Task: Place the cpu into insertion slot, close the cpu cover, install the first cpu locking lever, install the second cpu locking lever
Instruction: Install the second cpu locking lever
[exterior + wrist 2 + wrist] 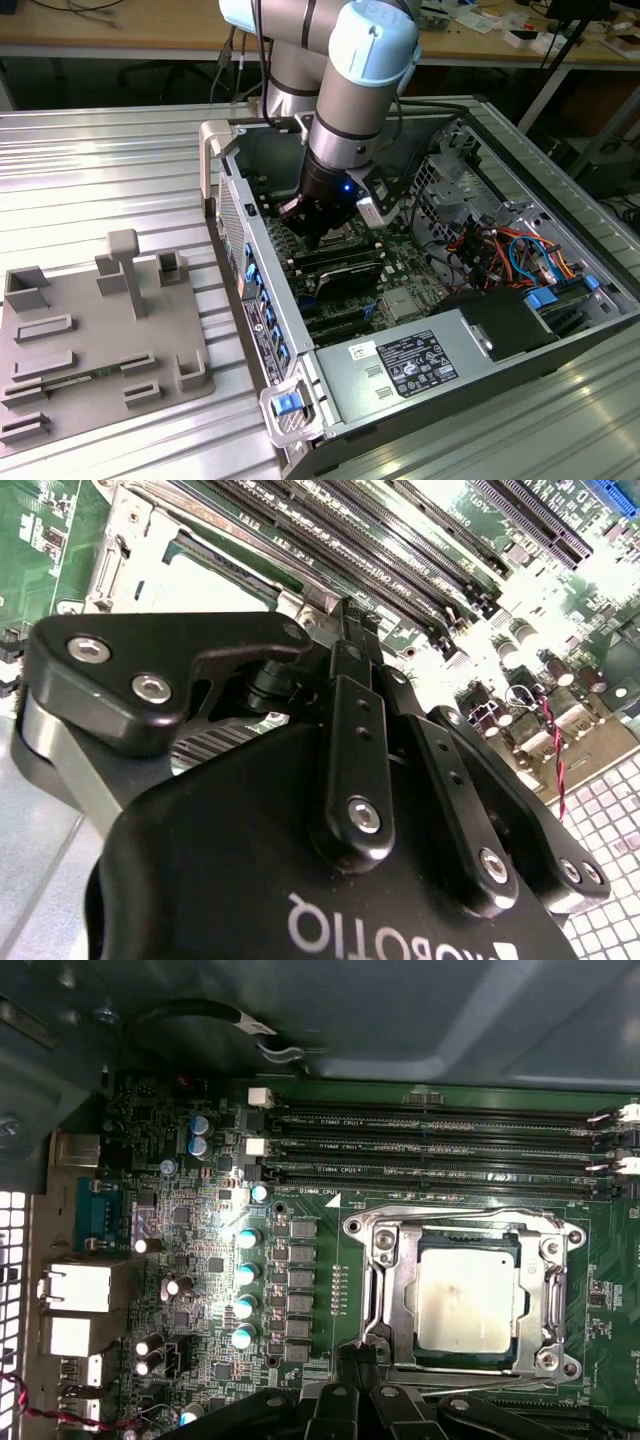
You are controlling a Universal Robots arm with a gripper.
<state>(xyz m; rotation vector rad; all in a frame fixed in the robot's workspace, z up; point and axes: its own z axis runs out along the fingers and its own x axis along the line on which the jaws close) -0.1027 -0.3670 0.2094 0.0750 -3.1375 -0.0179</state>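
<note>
Ribbed metal table [100,160], open computer case [560,330], wooden workbench [120,30]

A ribbed metal table [110,160] is lying across the exterior view, catching pale light in long bright bands. Behind it, a long wooden workbench [120,30] is running along the back, standing on metal legs [545,85] with dark shadow sitting beneath it and small clutter [520,30] lying toward the exterior view's right.

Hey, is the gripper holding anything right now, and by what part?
It cannot be told. The black gripper reaches down beside the square silver metal cpu cover, closed over the silver-grey cpu.
</note>
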